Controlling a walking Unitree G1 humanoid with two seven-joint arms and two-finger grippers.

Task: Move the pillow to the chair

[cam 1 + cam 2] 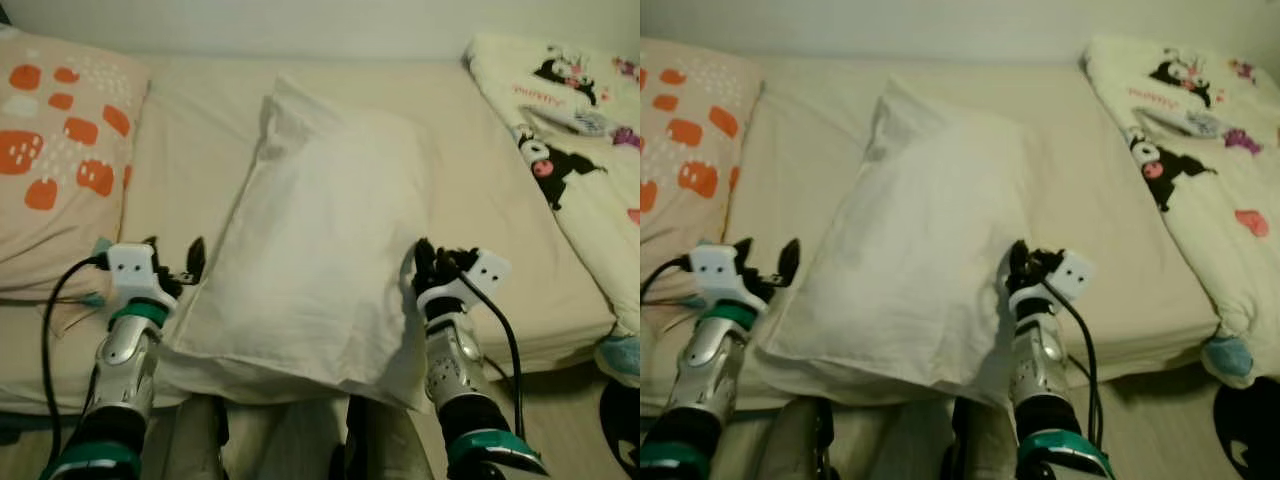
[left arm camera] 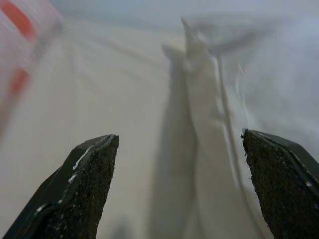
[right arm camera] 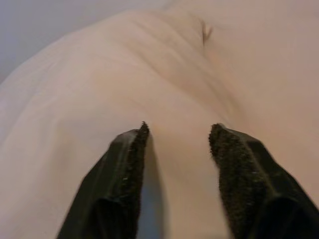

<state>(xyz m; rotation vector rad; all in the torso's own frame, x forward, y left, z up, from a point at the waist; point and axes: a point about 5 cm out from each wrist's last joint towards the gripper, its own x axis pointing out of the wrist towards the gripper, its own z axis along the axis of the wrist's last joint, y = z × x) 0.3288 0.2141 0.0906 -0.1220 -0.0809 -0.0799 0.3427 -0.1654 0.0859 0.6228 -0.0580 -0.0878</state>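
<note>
A large white pillow (image 1: 320, 240) lies lengthwise in the middle of the bed, its near end overhanging the front edge. My left gripper (image 1: 175, 252) sits just off the pillow's left edge, well above the sheet. In the left wrist view its fingers (image 2: 84, 184) stand wide apart and open, with the pillow's seam (image 2: 209, 114) ahead between them. My right gripper (image 1: 434, 258) is against the pillow's right side near the front corner. In the right wrist view the right gripper (image 3: 178, 130) is open, fingers apart, with the pillow's fabric (image 3: 124, 74) bulging right in front.
A pillow with orange blotches (image 1: 60, 150) lies at the bed's left end. A cartoon-print blanket (image 1: 570, 140) covers the right end and hangs over the edge. The beige sheet (image 1: 190, 140) is bare around the white pillow. Floor shows at the lower right (image 1: 560, 400).
</note>
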